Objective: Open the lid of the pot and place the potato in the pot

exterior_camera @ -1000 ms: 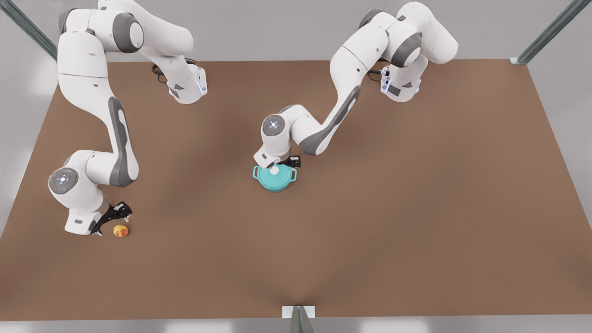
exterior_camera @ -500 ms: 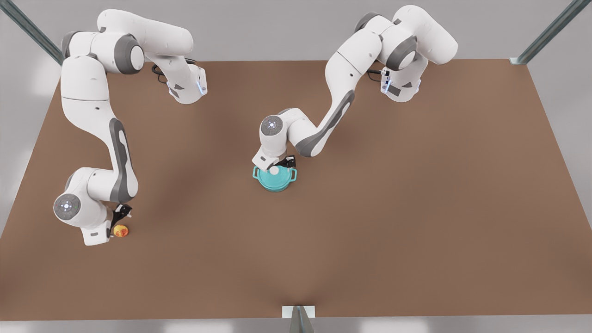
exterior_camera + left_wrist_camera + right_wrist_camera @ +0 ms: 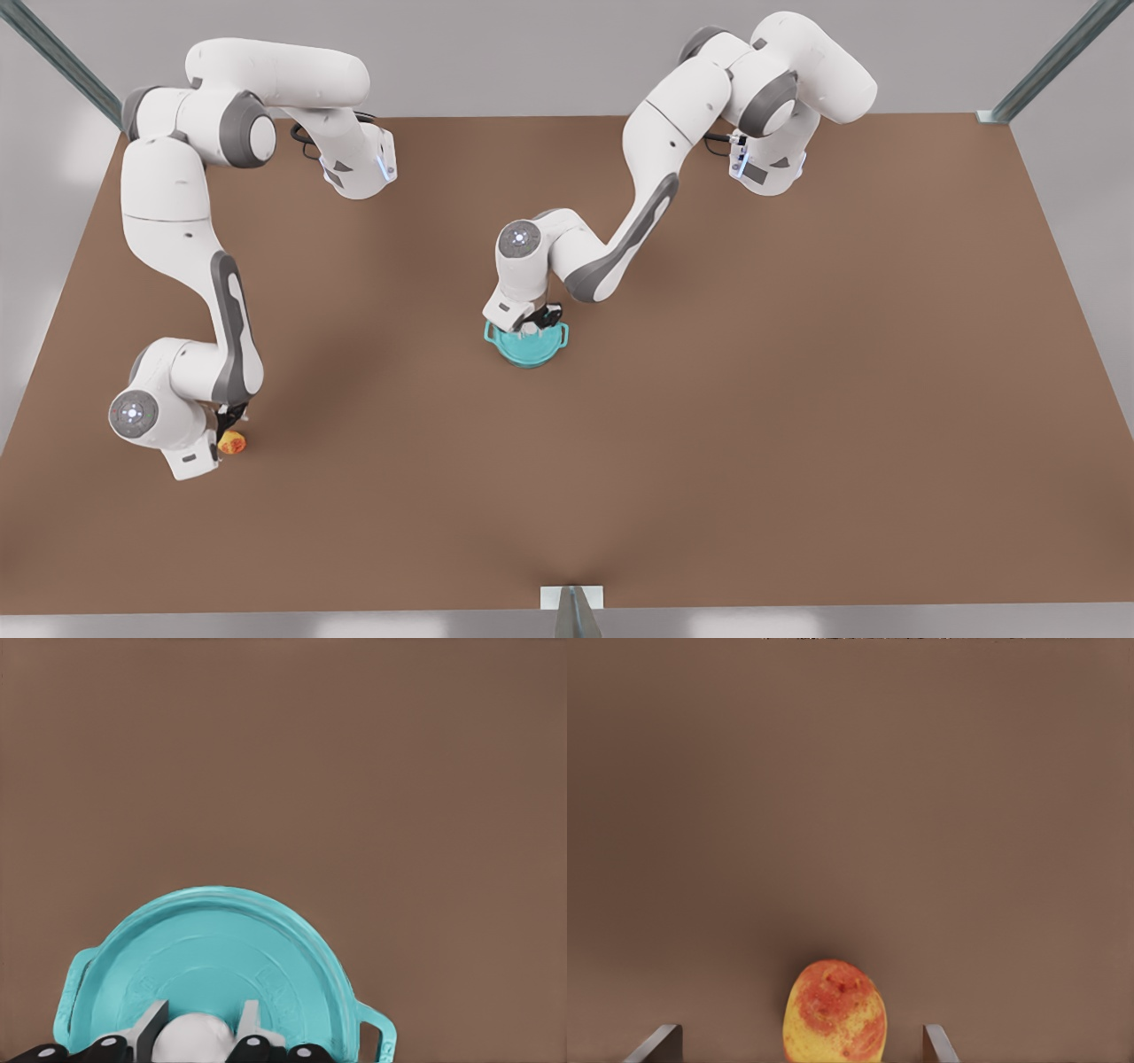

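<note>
- Jaws of my left gripper sit either side of the white knob at the centre of the pot lid; the fingers look close against the knob, but I cannot tell whether they are pinching it yet.
- Between and under those jaws, the lid lies flat on the pot, whose loop handles stick out on both sides.
- In the front view I see this gripper directly over the pot, near the middle of the bench.
- Jaws of my right gripper are spread wide, one finger on each side of the potato, with clear space between each fingertip and the potato.
- I see the potato resting on the bench, off-centre between those jaws.
- On the front view's left, the right gripper is low over the potato, well apart from the pot.
</note>
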`<move>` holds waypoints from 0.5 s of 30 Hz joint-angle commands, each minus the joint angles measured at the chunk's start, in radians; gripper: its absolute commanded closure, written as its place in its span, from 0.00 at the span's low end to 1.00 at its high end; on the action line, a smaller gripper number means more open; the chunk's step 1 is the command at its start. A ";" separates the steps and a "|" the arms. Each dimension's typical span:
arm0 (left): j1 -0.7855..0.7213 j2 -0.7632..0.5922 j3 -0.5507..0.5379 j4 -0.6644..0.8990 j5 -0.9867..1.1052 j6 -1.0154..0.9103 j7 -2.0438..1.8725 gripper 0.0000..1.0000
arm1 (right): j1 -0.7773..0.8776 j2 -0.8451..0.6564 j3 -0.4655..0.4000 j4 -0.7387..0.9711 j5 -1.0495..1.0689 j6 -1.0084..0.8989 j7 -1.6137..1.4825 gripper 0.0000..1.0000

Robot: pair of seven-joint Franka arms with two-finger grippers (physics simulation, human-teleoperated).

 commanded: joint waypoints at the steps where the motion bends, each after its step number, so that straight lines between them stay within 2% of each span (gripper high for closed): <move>1: 0.011 -0.009 0.001 0.005 0.004 -0.077 -0.025 0.55 | 0.000 0.011 -0.001 0.014 -0.002 0.026 -0.131 0.00; 4: 0.069 -0.011 0.001 0.083 0.002 -0.140 0.013 0.57 | -0.002 0.021 -0.003 0.028 -0.001 0.026 -0.134 0.00; 7: 0.245 -0.011 0.001 0.128 0.002 -0.135 0.176 0.57 | -0.002 0.022 -0.003 0.023 0.002 0.033 -0.133 0.00; 9: 0.406 0.046 -0.003 0.128 -0.001 -0.023 0.366 0.57 | -0.002 0.022 -0.003 0.014 0.004 0.039 -0.131 0.00; 10: 0.428 0.101 -0.002 0.128 0.002 0.041 0.420 0.57 | -0.002 0.027 -0.004 0.008 0.004 0.043 -0.131 0.00; 13: 0.423 0.115 -0.005 0.128 0.004 0.053 0.420 0.57 | -0.020 0.027 -0.003 -0.013 0.001 0.043 -0.134 0.00; 14: 0.422 0.110 -0.005 0.128 0.004 0.044 0.421 0.00 | -0.022 0.027 -0.003 -0.013 0.001 0.043 -0.134 0.00; 15: 0.420 0.098 -0.009 0.128 0.004 0.012 0.423 0.00 | -0.022 0.027 -0.003 -0.013 0.001 0.043 -0.136 0.00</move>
